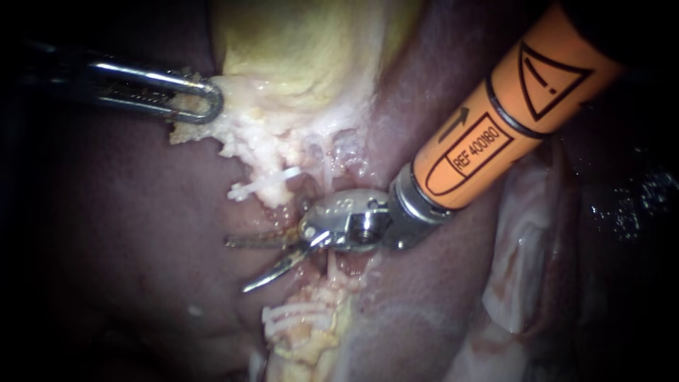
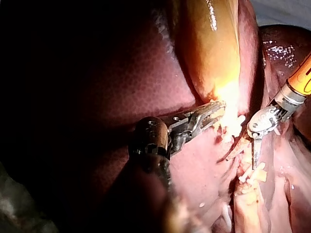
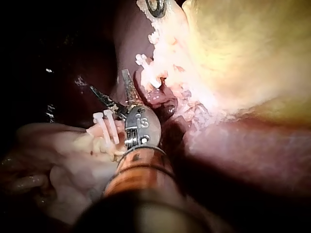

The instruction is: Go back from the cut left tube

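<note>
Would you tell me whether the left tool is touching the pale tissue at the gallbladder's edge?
Touching: in the endoscope view the left tool grips the pale tissue, which shows through its looped jaw.

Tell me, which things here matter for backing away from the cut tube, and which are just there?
In the job: right instrument, jaws open; cut tube; clips.
Just there: left instrument holding pale tissue; liver; gallbladder.
</note>
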{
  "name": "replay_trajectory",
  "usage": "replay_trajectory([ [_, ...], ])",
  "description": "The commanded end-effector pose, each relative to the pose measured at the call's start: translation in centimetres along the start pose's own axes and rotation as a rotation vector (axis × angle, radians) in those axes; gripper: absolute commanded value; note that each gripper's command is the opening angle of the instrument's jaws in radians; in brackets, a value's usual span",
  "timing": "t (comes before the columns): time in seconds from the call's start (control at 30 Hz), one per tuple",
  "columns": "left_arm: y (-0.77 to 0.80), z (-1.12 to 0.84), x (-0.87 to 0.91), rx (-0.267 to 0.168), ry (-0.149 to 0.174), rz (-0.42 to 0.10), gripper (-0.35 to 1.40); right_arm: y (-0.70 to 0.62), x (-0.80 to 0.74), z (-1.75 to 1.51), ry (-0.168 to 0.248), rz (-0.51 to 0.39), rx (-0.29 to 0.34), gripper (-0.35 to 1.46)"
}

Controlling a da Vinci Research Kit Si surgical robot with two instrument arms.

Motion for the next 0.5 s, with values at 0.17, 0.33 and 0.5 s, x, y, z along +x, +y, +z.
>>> replay_trajectory([
  [0.17, -0.02, -0.02, 0.0, 0.003, 0.002, 0.0, -0.35, -0.27, -0.19, -0.32, 0.06, 0.022, -0.251, 1.43],
  [0.33, -0.07, -0.03, 0.0, 0.005, 0.002, 0.001, -0.35, -0.47, -0.44, -0.74, -0.025, -0.147, -0.472, 1.43],
  [0.5, -0.06, -0.03, 0.0, 0.005, 0.002, 0.001, -0.35, -0.55, -0.58, -1.2, -0.147, -0.215, -0.568, 1.45],
])
